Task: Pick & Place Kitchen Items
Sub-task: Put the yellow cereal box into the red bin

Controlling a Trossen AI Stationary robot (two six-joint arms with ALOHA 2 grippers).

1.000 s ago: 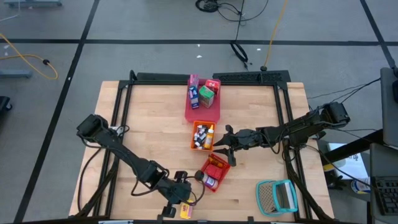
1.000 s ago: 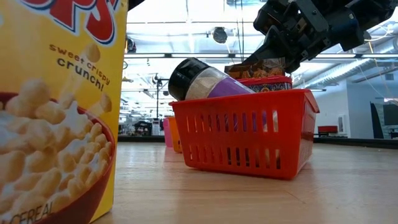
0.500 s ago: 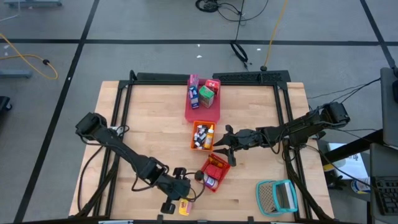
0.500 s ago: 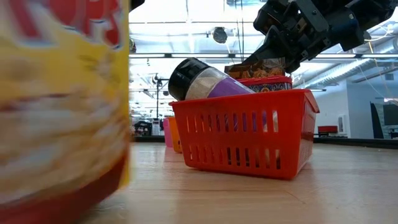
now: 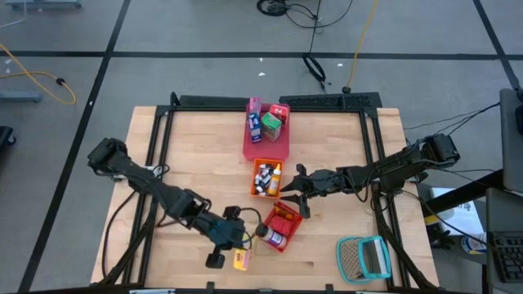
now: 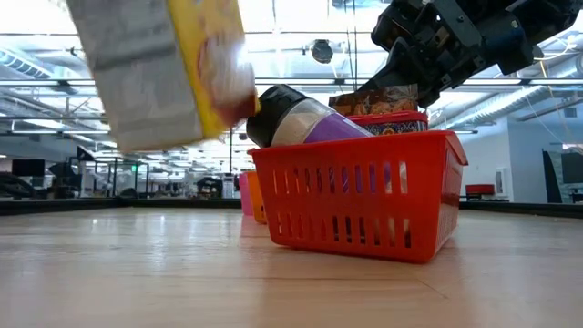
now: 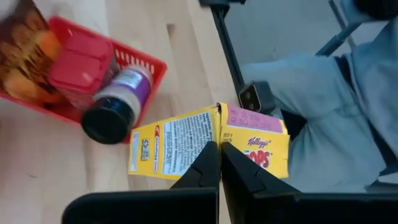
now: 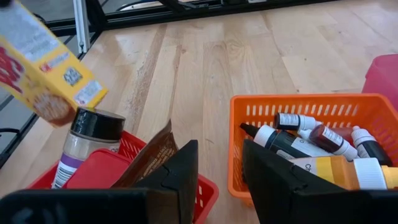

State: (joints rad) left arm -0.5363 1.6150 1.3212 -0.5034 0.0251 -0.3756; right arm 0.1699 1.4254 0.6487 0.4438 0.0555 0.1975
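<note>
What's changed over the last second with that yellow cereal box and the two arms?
The left gripper, shut on the yellow cereal box, has lifted it off the table and carried it toward the red basket. The right gripper stayed above that basket, and the jar and the orange basket have not moved.

Left gripper holds a yellow carton beside the red basket
</note>
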